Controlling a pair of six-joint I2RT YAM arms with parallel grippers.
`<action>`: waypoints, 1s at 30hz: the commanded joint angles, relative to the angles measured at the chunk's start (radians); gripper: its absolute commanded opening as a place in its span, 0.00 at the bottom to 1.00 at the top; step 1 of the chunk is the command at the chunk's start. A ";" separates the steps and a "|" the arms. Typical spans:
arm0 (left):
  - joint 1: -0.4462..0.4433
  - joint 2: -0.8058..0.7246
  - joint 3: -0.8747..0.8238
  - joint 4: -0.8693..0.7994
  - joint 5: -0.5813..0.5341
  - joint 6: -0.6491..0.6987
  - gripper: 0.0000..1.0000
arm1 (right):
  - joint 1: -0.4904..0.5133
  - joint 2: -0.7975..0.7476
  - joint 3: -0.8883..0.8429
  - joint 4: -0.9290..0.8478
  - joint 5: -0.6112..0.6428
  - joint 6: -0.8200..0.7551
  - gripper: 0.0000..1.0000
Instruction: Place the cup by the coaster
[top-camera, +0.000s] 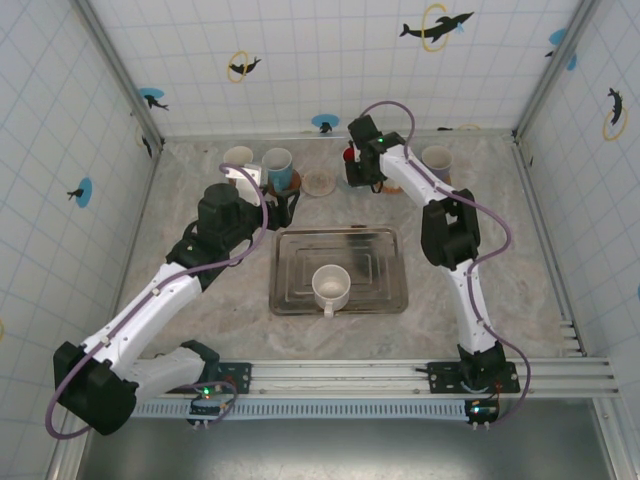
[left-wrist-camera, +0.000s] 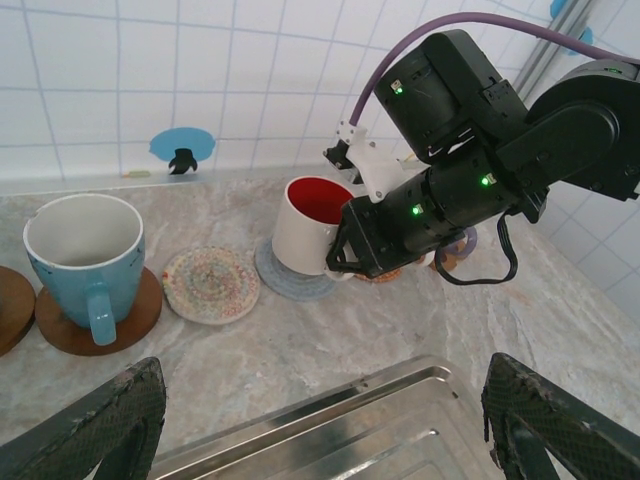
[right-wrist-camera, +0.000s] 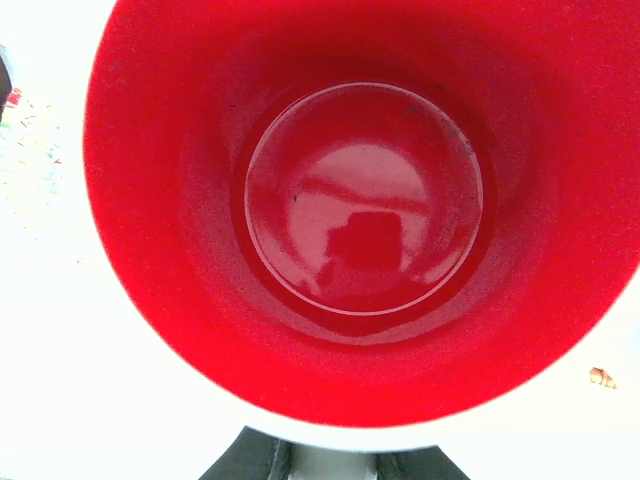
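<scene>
Task item: the cup (left-wrist-camera: 305, 225), white outside and red inside. It stands at the back of the tabletop (left-wrist-camera: 300, 345) with its long axis upright and mouth up. Its base is on or just over a grey coaster (left-wrist-camera: 283, 284); actual contact cannot be confirmed.

Right gripper (left-wrist-camera: 342, 250): closed on the cup's handle. The fingers look clenched on the cup, though the contact itself is partly hidden. The right wrist view looks straight down into the red interior (right-wrist-camera: 365, 210), so the cup lies directly below that wrist.

Left gripper (left-wrist-camera: 322, 368): fingers (left-wrist-camera: 100, 425) released and spread wide, grasping nothing. It is well apart from the cup, on the near side over the tray (top-camera: 385, 300).

Adjacent items: 1 speckled coaster (left-wrist-camera: 210, 285) lies just beside the grey one, bare.

Judgement: the right arm is nearer and carries the move. It turns on a vertical set-down and a clean release.
</scene>
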 joint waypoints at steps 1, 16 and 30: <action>-0.008 0.008 0.019 0.025 0.017 0.016 0.83 | -0.003 0.010 0.063 0.025 0.006 -0.016 0.00; -0.007 0.007 0.018 0.021 0.018 0.016 0.83 | -0.003 0.034 0.080 0.016 0.003 -0.015 0.00; -0.007 0.007 0.017 0.017 0.015 0.019 0.83 | -0.003 0.043 0.082 0.018 0.000 -0.010 0.00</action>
